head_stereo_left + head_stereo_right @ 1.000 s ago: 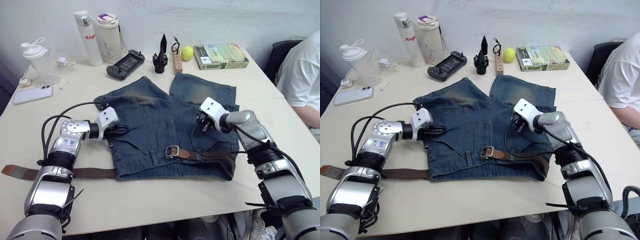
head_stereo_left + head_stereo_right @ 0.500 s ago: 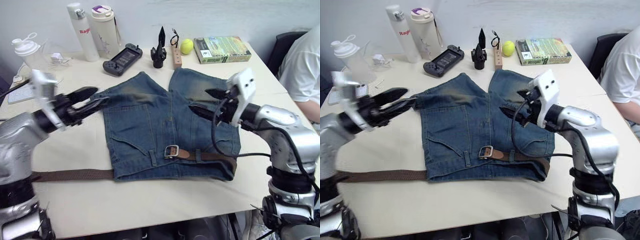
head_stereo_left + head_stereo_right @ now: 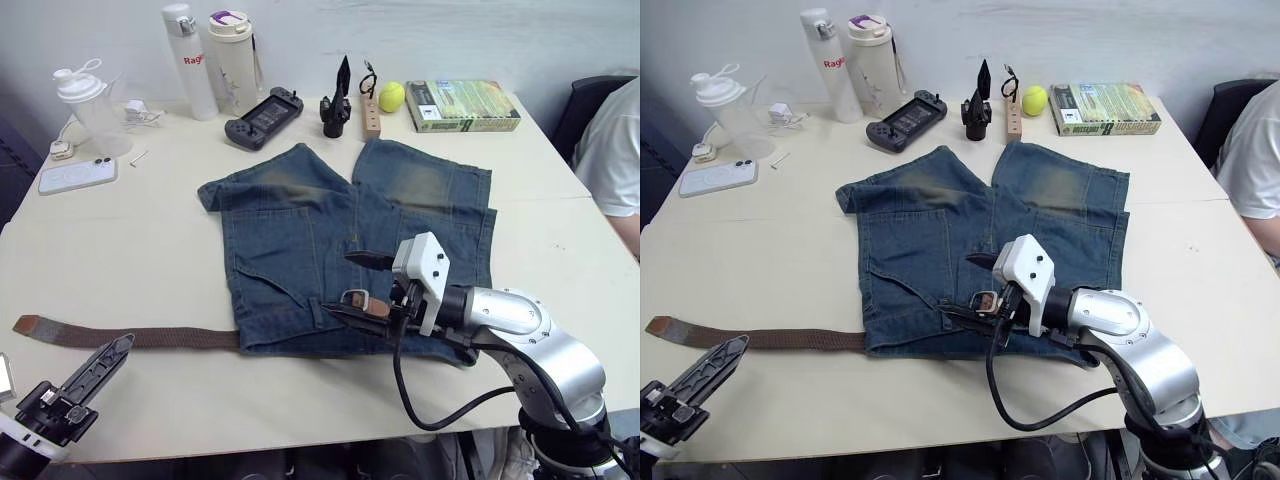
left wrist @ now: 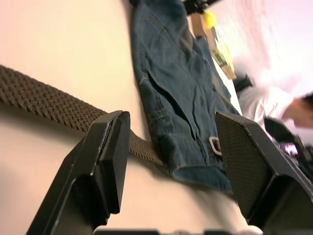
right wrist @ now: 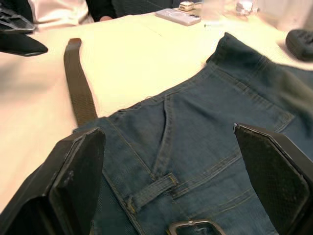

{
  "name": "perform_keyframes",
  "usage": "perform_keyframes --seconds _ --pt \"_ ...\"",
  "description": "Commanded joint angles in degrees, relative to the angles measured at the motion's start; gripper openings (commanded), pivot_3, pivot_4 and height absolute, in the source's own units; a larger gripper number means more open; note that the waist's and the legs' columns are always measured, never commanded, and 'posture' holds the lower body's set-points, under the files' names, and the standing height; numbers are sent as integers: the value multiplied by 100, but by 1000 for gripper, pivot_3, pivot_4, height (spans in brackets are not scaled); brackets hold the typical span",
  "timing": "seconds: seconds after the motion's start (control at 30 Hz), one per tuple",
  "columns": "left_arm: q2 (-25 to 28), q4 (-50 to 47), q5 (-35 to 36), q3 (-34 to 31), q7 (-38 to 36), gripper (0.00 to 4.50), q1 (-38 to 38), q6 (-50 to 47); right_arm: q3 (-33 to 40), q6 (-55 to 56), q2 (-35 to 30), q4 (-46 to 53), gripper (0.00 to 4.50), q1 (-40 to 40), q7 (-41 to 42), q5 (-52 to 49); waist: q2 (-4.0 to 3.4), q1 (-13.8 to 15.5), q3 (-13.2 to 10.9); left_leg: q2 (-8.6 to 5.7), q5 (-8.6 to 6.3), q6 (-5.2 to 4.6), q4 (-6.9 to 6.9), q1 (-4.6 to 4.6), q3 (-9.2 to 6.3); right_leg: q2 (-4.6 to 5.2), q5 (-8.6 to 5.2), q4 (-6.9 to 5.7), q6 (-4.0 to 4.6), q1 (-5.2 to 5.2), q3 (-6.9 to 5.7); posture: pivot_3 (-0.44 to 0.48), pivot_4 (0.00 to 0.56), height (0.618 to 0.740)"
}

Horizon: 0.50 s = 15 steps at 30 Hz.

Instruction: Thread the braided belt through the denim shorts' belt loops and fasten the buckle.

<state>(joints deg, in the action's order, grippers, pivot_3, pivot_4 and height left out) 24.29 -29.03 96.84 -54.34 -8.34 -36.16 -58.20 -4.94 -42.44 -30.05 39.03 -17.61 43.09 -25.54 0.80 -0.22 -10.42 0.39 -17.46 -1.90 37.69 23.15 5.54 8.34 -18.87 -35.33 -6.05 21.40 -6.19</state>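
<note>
Right gripper (image 3: 355,285) over the waistband of the denim shorts (image 3: 300,230), black tapered fingers spread wide, nothing held between them; one finger (image 3: 366,258) above the cloth, the other low beside the buckle (image 3: 352,297). White angular housing behind the fingers, smooth silver arm, black cable looping below. In the right wrist view, textured pads (image 5: 80,171) well apart, framing a belt loop (image 5: 150,191), a narrow stitched denim strip sewn across the waistband, with the silver-grey frame of the buckle just beneath.

Left gripper (image 4: 171,147) low at the near table edge, well apart from the shorts, fingers open and empty; flat black pads with a fine grid texture, seen in the left wrist view straddling the sight of the braided belt (image 3: 130,336).

Shorts spread flat mid-table (image 3: 150,240), faded blue, yellowish worn patches on both wide legs, stitched pockets, legs toward the far side. Belt dark brown and woven, running out of the waistband toward the robot's left, ending in a smooth leather tip; short leather end at the buckle lying on the waistband.

Further back: two tall bottles (image 3: 180,45), a clear shaker (image 3: 85,95), a white phone (image 3: 78,176), a black game controller (image 3: 262,105), a yellow ball (image 3: 391,96), a flat green box (image 3: 462,105). White sleeve of a person (image 3: 615,150) at the right edge.
</note>
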Motion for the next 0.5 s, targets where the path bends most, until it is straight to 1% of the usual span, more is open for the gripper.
perform_keyframes --seconds 0.03,0.1,0.17,0.23,0.3,0.33,0.43,0.5 --pt "-150 -19 391 527 878 3039 -292 406 104 178 -210 357 4458 5 70 -128 0 -16 0 1 0 0 -6 0 4 -2 0 4 0 3 1 0 150 740" --pt "-202 112 584 749 1337 3039 -280 681 218 175 -289 441 4458 32 99 -267 0 -2 0 8 13 -20 -11 0 4 -10 -3 6 5 4 0 0 150 740" --pt "-139 255 747 875 1691 3039 -234 904 387 230 -358 466 4458 4 161 -412 1 0 0 17 19 -27 -11 0 3 -17 -7 7 13 3 -2 0 150 740" --pt "-157 384 965 962 2012 3039 -188 1169 685 313 -526 548 4458 80 365 -685 -1 4 -1 24 22 -22 -10 -1 2 -22 -9 7 17 1 -3 0 150 740" --pt "-141 539 1112 1009 2202 3039 -53 1412 798 302 -612 544 4458 82 467 -919 -1 9 -1 24 21 -22 -10 -1 1 -21 -9 7 17 0 -3 0 150 740" --pt "-128 660 1161 1018 2279 3039 88 1547 808 275 -698 538 4458 104 586 -1050 0 11 0 24 20 -23 -10 -1 1 -21 -10 7 18 0 -3 0 150 740" --pt "-60 1104 1241 1094 2458 3039 646 1856 563 523 -1005 389 4458 197 1011 -956 -3 21 -1 25 22 -25 -11 -4 -2 -21 -12 6 23 -2 -8 0 150 740" --pt "-49 1276 1246 1139 2573 3039 883 1963 439 648 -1077 297 4458 196 1117 -896 -2 15 -1 25 28 -32 -12 -4 -2 -22 -13 6 24 -3 -10 0 150 740"
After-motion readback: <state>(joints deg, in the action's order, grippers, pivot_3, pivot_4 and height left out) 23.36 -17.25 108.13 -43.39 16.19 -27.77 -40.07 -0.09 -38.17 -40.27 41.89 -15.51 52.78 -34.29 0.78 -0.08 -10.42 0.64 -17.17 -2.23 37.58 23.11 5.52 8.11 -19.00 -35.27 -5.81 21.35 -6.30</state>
